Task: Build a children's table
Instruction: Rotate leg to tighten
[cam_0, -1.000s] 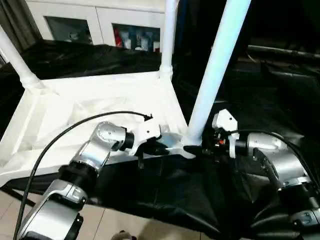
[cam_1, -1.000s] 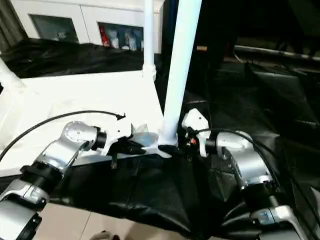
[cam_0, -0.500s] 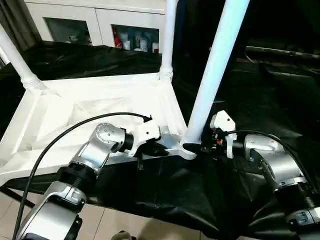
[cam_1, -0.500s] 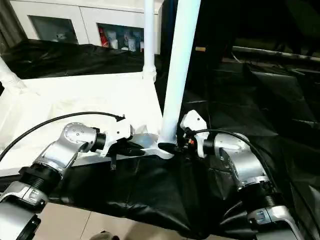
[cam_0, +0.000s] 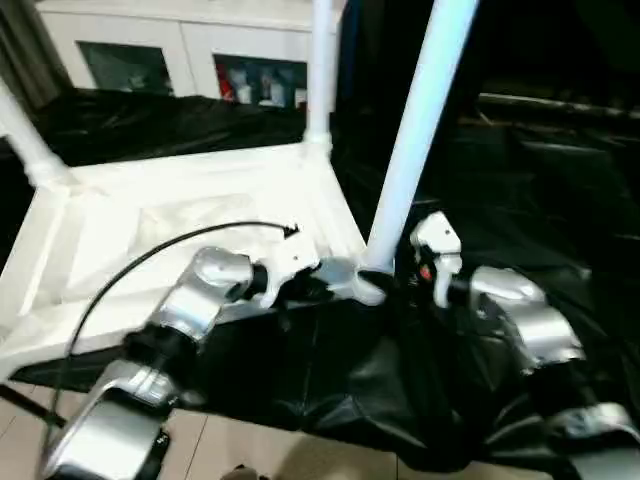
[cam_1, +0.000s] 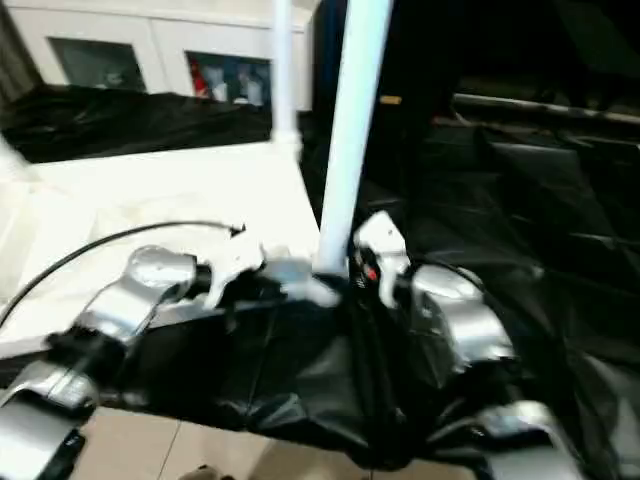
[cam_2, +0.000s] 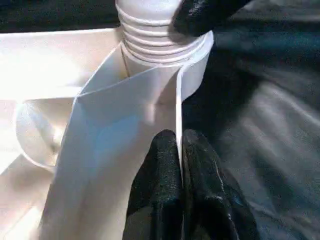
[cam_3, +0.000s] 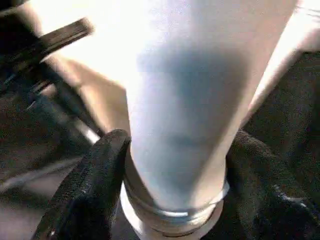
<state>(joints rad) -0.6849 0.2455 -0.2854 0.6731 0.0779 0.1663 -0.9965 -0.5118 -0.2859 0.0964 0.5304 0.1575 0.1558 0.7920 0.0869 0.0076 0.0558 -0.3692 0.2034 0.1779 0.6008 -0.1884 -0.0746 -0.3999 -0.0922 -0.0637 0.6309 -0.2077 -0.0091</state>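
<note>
The white tabletop (cam_0: 180, 200) lies upside down on black cloth, its ribbed underside up. Three white legs stand in its corner sockets: a near right leg (cam_0: 415, 120), a far right one (cam_0: 320, 70) and a left one (cam_0: 25, 135). My left gripper (cam_2: 180, 137) is shut on the tabletop's thin rim wall, just short of the near right socket (cam_2: 165, 45). My right gripper (cam_3: 177, 140) is shut on the base of the near right leg (cam_3: 185, 100), one black finger (cam_3: 100, 185) on each side. One of its fingertips (cam_2: 200, 15) shows against the socket in the left wrist view.
A white cabinet with glass doors (cam_0: 190, 50) stands behind the tabletop. Crumpled black cloth (cam_0: 520, 180) covers the surface to the right and hangs over the front edge. Pale floor tiles (cam_0: 250, 440) show below. A black cable (cam_0: 130, 270) arcs over my left forearm.
My right gripper has narrowed from wide open onto the base of the near right leg. The left gripper keeps its hold on the rim. The head camera has shifted.
</note>
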